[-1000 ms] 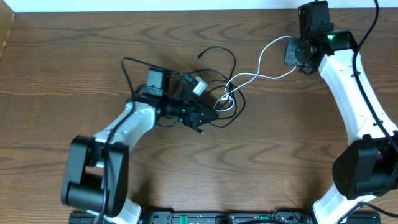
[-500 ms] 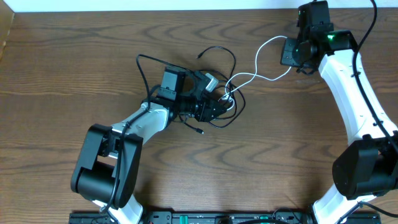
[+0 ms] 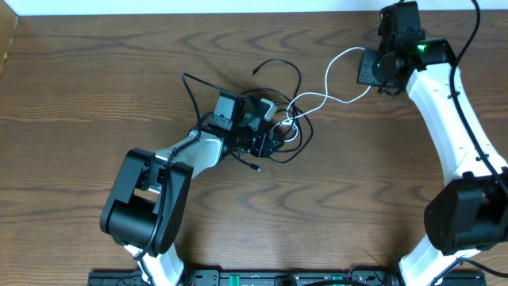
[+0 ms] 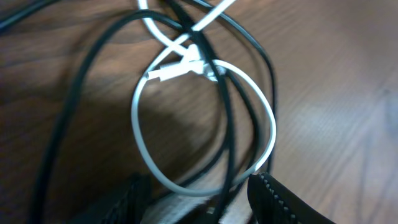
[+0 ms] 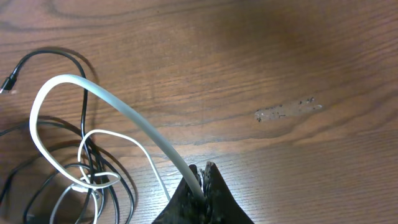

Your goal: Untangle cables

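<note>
1. Brown wood-grain table [image 3: 79, 95] carries both cords, the white cable [image 3: 333, 67] and the black cable [image 3: 279, 63]. They are tangled together right at the tips of the left gripper [image 4: 198, 186].
2. The left gripper's jaws stand apart with a wide gap. The bottom of a white loop and a black strand run across that gap between its fingers [image 4: 273, 196]. Both cords are far thinner than the gap, so nothing is pinched there.
3. Just ahead of the left fingertips, the white loop closes at the white plug [image 4: 171, 70], which lies across the black strands. More black strands curve past on either side of the loop.
4. The right gripper [image 5: 202, 171] is closed, and the white cable is pinched between its fingertips.
5. From that pinch the white cable rises, arches ahead and to the left in the right wrist view, then drops into the tangle. The tangle lies well to the left of the right gripper.
6. A black plug [image 5: 7, 84] at one free end of the black cable lies flat on the wood, beyond the white arch at the far left of the right wrist view.
7. Seen from overhead, the two grippers are well apart. The white cable runs between them in a slack curve.
8. A second black end [image 3: 255, 168] lies on the wood just beside the left gripper, on the side toward the arm bases, clear of the knot.
</note>
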